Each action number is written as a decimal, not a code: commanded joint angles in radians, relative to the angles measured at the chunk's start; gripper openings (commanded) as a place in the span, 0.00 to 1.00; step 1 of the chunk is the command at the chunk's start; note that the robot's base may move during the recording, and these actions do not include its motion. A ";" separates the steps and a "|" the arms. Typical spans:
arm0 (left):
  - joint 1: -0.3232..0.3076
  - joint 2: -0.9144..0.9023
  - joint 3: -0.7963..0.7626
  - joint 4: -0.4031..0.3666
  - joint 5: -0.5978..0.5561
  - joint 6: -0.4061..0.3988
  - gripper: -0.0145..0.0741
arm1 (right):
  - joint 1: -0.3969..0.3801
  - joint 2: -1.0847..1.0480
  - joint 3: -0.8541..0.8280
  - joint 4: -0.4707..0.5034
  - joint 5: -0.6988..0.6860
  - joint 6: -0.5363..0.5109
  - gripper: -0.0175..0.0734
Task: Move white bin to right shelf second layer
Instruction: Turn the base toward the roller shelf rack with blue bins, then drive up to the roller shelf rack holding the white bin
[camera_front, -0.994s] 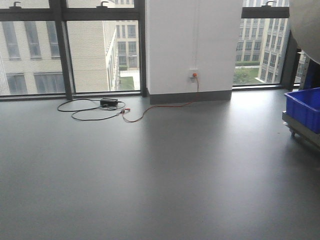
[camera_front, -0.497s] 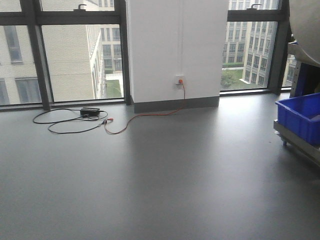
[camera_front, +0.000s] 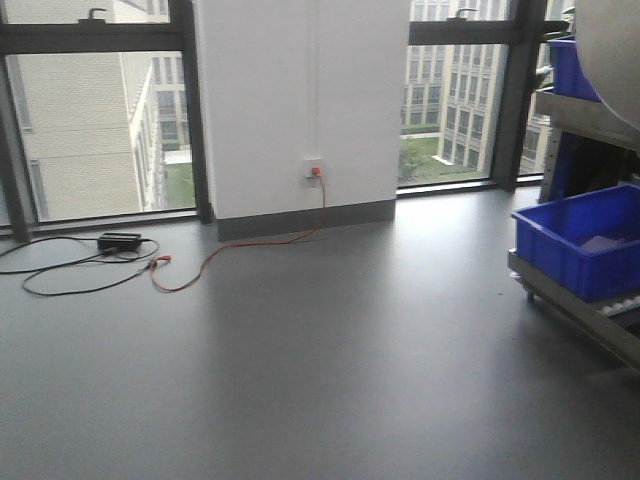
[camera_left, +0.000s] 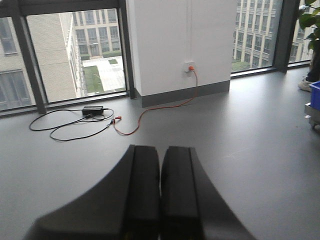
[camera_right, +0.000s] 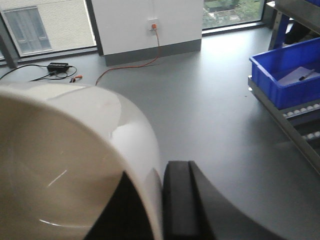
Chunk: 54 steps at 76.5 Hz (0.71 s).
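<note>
Blue crate (camera_front: 580, 245) nearer now; right gripper (camera_right: 152, 200) clamped on white bin (camera_right: 65, 150), left gripper (camera_left: 160, 185) closed

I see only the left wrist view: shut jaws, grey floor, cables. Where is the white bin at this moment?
Observer: The right gripper holds the white bin by its rim, one jaw inside and one outside.
Operator: Is any shelf near?
Observer: Yes, a steel rack with roller tracks stands to the right, a blue crate on it.
Operator: Is that crate empty?
Observer: No, a sheet of paper lies in it.
</note>
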 joint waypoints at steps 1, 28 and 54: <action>-0.006 -0.014 0.037 0.000 -0.087 -0.005 0.26 | -0.006 0.006 -0.032 -0.008 -0.104 -0.002 0.25; -0.006 -0.014 0.037 0.000 -0.087 -0.005 0.26 | -0.006 0.006 -0.032 -0.008 -0.104 -0.002 0.25; -0.006 -0.014 0.037 0.000 -0.087 -0.005 0.26 | -0.006 0.006 -0.032 -0.008 -0.104 -0.002 0.25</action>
